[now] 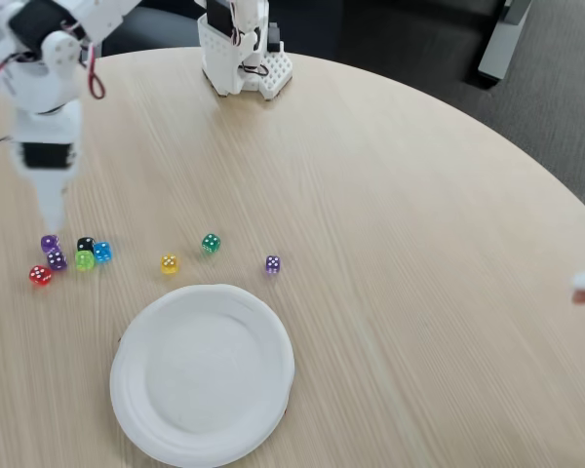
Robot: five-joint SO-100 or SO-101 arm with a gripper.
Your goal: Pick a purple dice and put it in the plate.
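Purple dice (57,259) sits in a cluster at the table's (419,253) left, touching a rounder violet die (49,243), with red (40,276), green (85,260), black (85,245) and blue (101,252) dice around. The gripper (53,220) hangs blurred just above the cluster; open or closed, I cannot tell. The plate (136,409) lies empty nearby.

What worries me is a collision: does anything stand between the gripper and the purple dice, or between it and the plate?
The violet die sits between the gripper tip and the purple dice. The green die lies between it and the plate.
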